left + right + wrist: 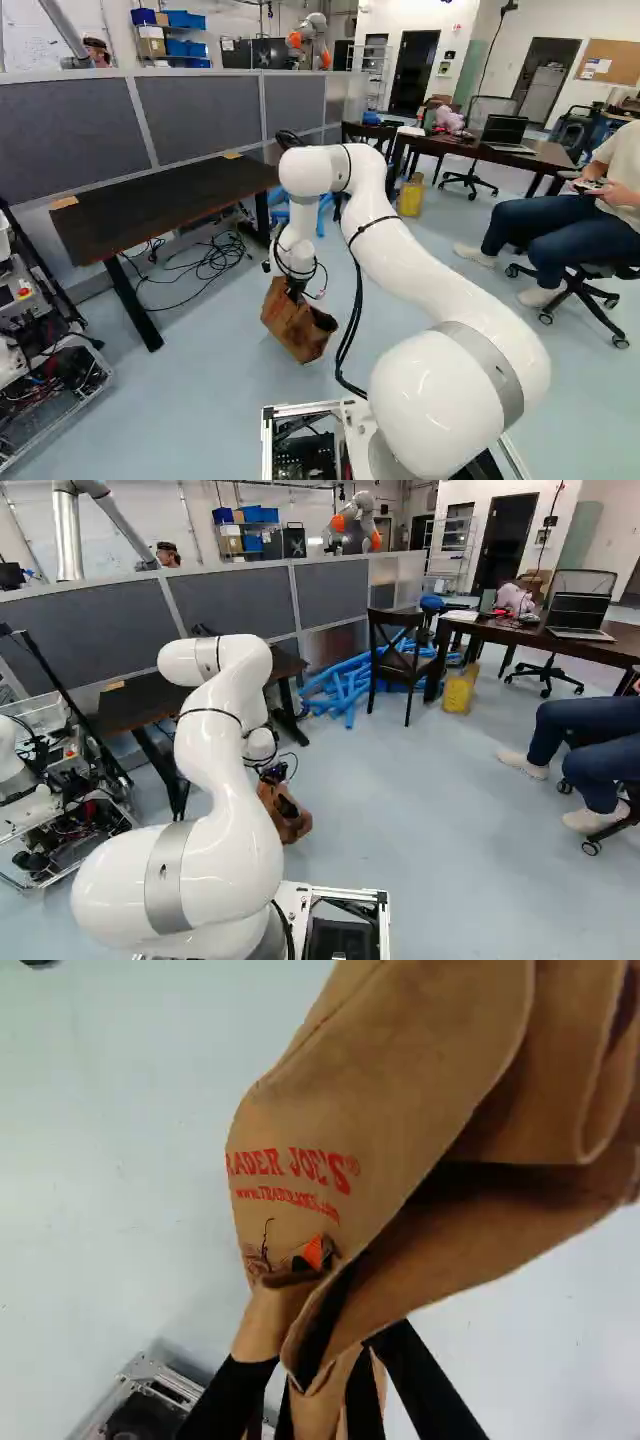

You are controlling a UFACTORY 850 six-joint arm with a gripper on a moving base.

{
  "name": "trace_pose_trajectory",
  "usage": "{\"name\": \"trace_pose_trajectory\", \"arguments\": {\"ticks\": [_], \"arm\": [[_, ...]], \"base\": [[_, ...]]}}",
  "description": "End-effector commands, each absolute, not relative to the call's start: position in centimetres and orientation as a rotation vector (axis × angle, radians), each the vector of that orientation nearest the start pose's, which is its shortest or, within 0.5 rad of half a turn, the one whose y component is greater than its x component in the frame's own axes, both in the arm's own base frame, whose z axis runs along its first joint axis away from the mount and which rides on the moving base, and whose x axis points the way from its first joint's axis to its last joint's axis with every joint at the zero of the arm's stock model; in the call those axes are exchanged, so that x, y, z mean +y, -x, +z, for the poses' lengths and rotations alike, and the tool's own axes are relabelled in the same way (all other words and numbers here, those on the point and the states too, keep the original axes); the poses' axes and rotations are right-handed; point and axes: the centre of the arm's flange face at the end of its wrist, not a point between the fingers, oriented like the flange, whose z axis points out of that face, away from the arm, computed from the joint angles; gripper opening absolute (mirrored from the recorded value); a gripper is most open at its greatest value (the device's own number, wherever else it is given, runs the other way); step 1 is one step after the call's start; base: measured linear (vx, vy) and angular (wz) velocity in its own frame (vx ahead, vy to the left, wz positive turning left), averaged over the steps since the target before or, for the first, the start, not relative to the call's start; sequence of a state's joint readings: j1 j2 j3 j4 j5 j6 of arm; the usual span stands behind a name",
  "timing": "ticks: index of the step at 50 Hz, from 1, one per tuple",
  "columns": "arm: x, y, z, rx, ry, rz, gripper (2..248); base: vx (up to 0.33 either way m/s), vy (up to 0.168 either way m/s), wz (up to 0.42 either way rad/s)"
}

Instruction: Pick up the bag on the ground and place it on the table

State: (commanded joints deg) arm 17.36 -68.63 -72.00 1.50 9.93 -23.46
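My gripper (294, 290) points down at the upper part of the brown bag (299, 327), which is tilted beneath it; whether the bag's lower edge touches the floor I cannot tell. In the wrist view the gripper (325, 1390) is shut on folded cloth of the bag (370, 1100), which spreads out ahead of the fingers and hides part of their tips. The bag's mouth gapes to one side. A dark-topped table (165, 200) stands at the left of the left base view, beyond the bag.
Cables (212, 262) lie under the dark table. Blue tubes (345, 685), a wooden chair (398, 665) and a yellow bucket (458, 692) stand further back. A second table (620, 652) holds a laptop. Another robot (312, 42) is behind the partition; equipment (50, 380) stands at the left.
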Motion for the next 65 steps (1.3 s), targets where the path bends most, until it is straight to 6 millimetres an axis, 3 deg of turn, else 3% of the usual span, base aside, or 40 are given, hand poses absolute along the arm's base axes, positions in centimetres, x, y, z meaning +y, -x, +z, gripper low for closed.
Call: {"name": "trace_pose_trajectory", "arguments": {"ticks": [27, 65], "arm": [[17.7, -48.5, 4.4, -1.122, 2.927, -0.307, 27], [17.9, -41.4, 10.2, -1.056, 2.963, -0.245, 27]], "base": [[0.000, 0.000, 0.000], [0.000, 0.000, 0.000]]}}
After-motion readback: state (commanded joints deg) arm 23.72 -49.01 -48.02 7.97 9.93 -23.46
